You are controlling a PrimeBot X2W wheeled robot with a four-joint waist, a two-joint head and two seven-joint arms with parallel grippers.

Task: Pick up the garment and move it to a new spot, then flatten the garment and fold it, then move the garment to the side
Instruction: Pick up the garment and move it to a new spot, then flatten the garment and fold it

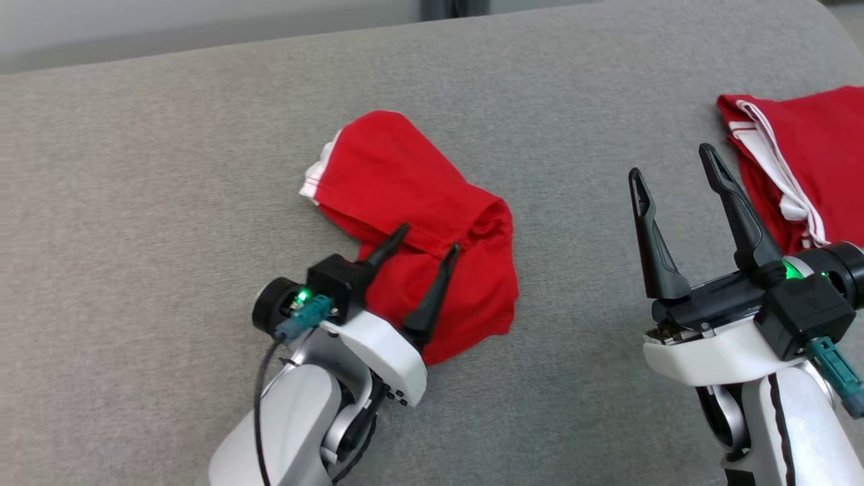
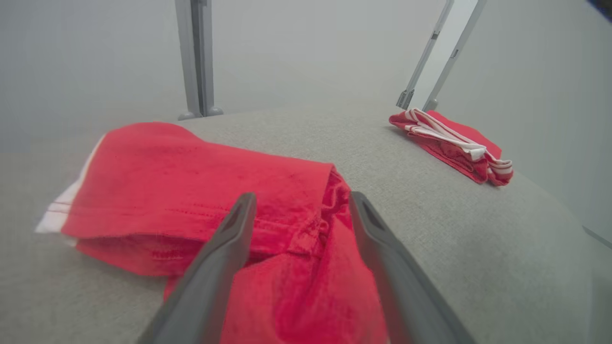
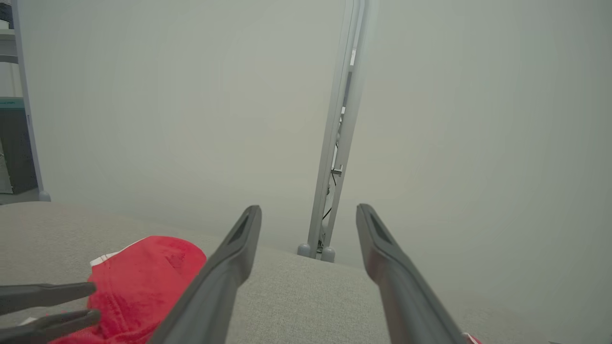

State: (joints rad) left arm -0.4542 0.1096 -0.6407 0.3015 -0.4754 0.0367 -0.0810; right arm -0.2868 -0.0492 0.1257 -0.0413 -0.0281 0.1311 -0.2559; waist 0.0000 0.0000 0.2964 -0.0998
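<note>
Nearest the robot, the left gripper (image 1: pixel 430 238) reaches up from a white forearm at the lower middle of the head view. Its two long dark fingers are spread apart with nothing pinched between them. Both fingertips lie over the near part of the crumpled red cloth garment (image 1: pixel 405 182), which rests on the grey woven fabric surface (image 1: pixel 169 202) a little left of centre. In the left wrist view the fingers frame a bunched fold of the red cloth; whether the tips touch it I cannot tell. The garment's near portion is rumpled into a heap. Its farther portion runs away to the left as a smoother tube ending in a white striped hem (image 1: pixel 317 177).

To the right, well apart from the garment, the right gripper (image 1: pixel 670 162) hangs above bare grey fabric, its fingers likewise wide and empty. The right wrist view looks between those fingers across the surface, with the garment and the left gripper's tips low at its left.

Farther back, at the right edge of the surface, a second red garment with white stripes (image 1: pixel 810 142) lies folded flat. In the head view it sits just beside the right gripper's outer finger.

Behind the surface's far edge, pale grey metal posts (image 2: pixel 196 57) stand upright against a plain pale wall (image 2: pixel 311 48).
</note>
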